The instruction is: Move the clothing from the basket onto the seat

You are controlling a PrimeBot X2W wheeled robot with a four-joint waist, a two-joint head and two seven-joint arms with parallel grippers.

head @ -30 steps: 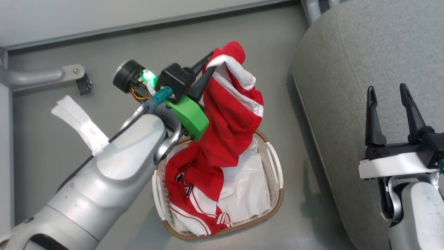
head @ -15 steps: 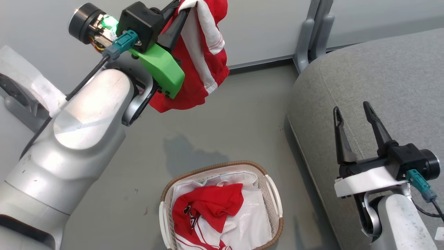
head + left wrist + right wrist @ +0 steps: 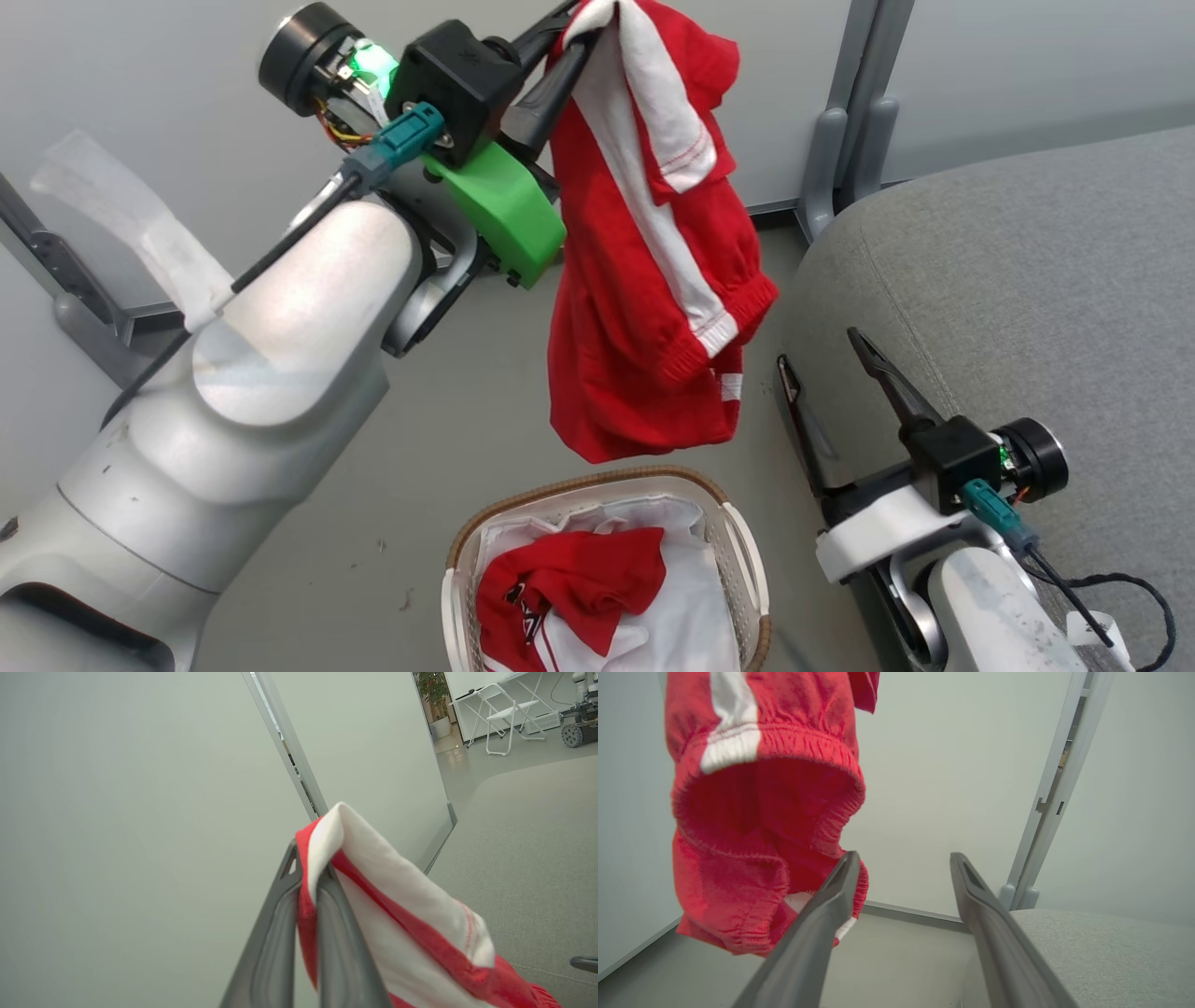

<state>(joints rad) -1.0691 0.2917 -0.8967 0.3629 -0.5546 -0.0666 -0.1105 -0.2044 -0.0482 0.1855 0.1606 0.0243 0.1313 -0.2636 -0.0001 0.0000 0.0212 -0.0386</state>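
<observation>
Since the earlier frame we had lifted our left gripper (image 3: 579,23) higher. The red sports garment (image 3: 644,308) with white stripes and elastic hems had dropped open and hung longer beneath it. Our right gripper (image 3: 819,348) had turned meanwhile, so its fingers leaned toward the left gripper instead of pointing straight up the head view.

We had the left gripper's two long dark fingers pressed together on a fold of the garment's white and red trim, pinching it. In the left wrist view the cloth sat squeezed between them and draped over one finger. The rest of the garment hung free below the left gripper, clear of everything under it.

Our right gripper was spread, with nothing between its fingers. In the right wrist view the garment's gathered hem hung just beyond its left finger, and we could not tell whether they touched.

Below the left gripper, between our two arms, the small oval cream-white laundry basket (image 3: 747,560) with a brown woven rim stood on the grey floor (image 3: 448,439). A second red garment (image 3: 569,579) with black-and-white numerals lay crumpled inside on the white liner sheet (image 3: 691,607).

Beside and beyond the right gripper stretched the large grey fabric sofa cushion (image 3: 1027,280), with no clothing on the part we saw.
</observation>
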